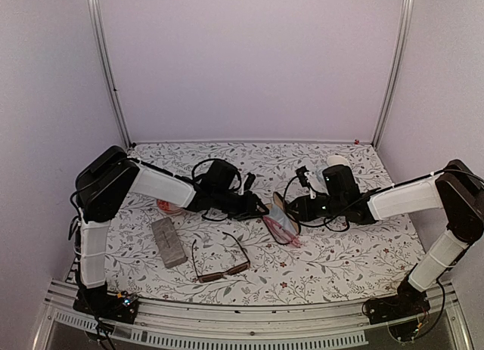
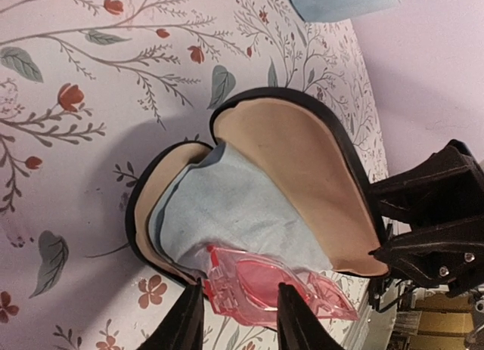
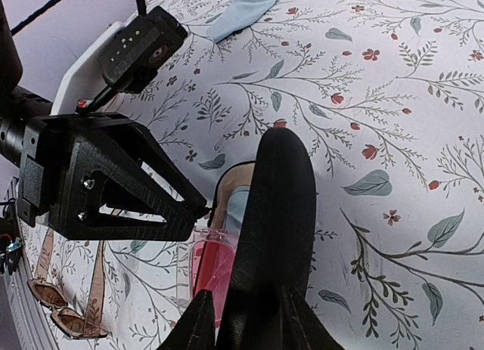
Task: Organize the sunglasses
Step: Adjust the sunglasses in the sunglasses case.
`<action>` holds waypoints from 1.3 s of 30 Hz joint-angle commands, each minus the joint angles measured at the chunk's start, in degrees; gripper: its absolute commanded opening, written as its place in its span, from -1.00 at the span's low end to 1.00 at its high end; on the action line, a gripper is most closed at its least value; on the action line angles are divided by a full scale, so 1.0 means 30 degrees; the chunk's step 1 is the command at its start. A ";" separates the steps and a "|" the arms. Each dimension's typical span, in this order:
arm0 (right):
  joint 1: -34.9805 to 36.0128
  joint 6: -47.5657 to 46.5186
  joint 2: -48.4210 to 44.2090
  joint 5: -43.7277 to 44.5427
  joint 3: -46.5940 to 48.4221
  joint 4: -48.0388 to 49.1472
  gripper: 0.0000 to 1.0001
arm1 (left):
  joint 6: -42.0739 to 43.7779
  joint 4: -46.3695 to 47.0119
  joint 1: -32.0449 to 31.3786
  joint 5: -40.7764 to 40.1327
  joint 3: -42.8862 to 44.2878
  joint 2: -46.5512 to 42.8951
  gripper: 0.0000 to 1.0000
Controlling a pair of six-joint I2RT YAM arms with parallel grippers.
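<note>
The bench [image 1: 340, 263] wears a floral cloth under pale lilac walls. My left jaws pinch 1 end of the translucent pink-red plastic sunglasses [image 2: 265, 286], which rest at the mouth of the open black oval case [image 2: 302, 176], touching the blue cloth [image 2: 227, 206] inside it. My right jaws are clamped on that case's raised lid. The other pair, thin dark brown sunglasses [image 1: 221, 268], lies unfolded on the bench near my bases, just beside the grey rectangular case [image 1: 168, 243].
</note>
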 commanded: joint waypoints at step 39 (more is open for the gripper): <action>0.0129 0.0096 -0.0105 0.0035 0.0303 -0.0010 -0.43 | 1.9981 0.1830 -0.2770 -0.4404 -0.3769 -0.4746 0.27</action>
